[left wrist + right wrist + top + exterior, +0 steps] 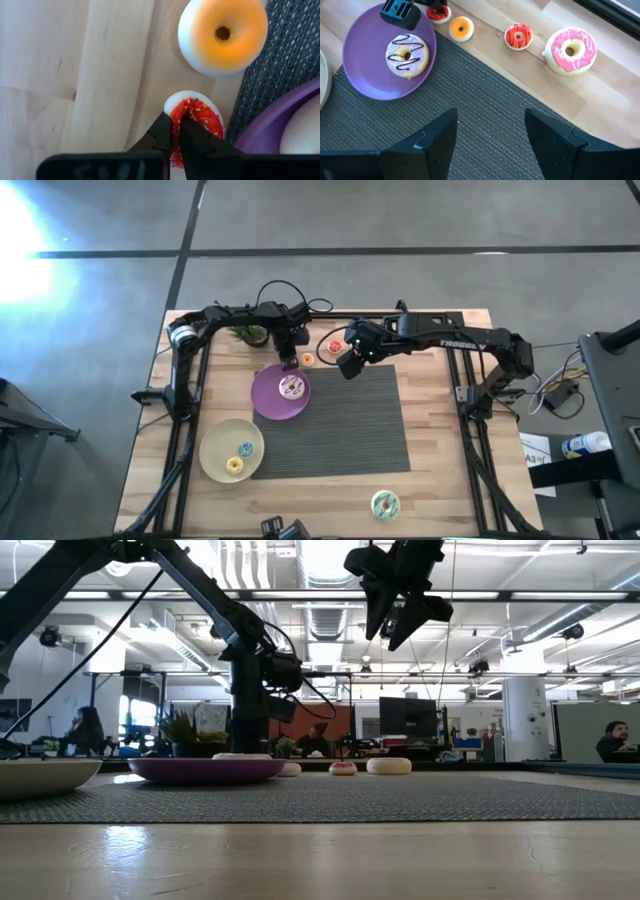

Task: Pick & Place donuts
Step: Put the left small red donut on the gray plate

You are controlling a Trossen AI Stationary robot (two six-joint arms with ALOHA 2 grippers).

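A pale wooden bench point(440, 480) carries a dark grey ribbed mat point(340, 420) at its middle, and the low view looks past it into a bright open office with monitors and seated people. A purple plate point(264, 400) overlaps the mat's upper left corner and holds a flat-lying donut with pale icing and dark squiggles point(407, 55); a yellow plate point(212, 448) at lower left holds a tiny blue donut point(246, 449) and a tiny yellow donut point(235, 465). Along the bare wood above the mat lie a tiny orange donut point(223, 34), a red-iced donut with dark stripes point(518, 36) and a larger pink donut with white drizzle point(570, 50), all flat with their holes facing up. A green-iced donut point(385, 503) sits alone near the lower edge. The left end effector point(174, 134) is down just above the purple plate's rim, its narrow fingers pinched on the edge of a tiny red sprinkled donut point(197, 117). The right end effector point(491, 132) hangs open above the mat's upper edge.
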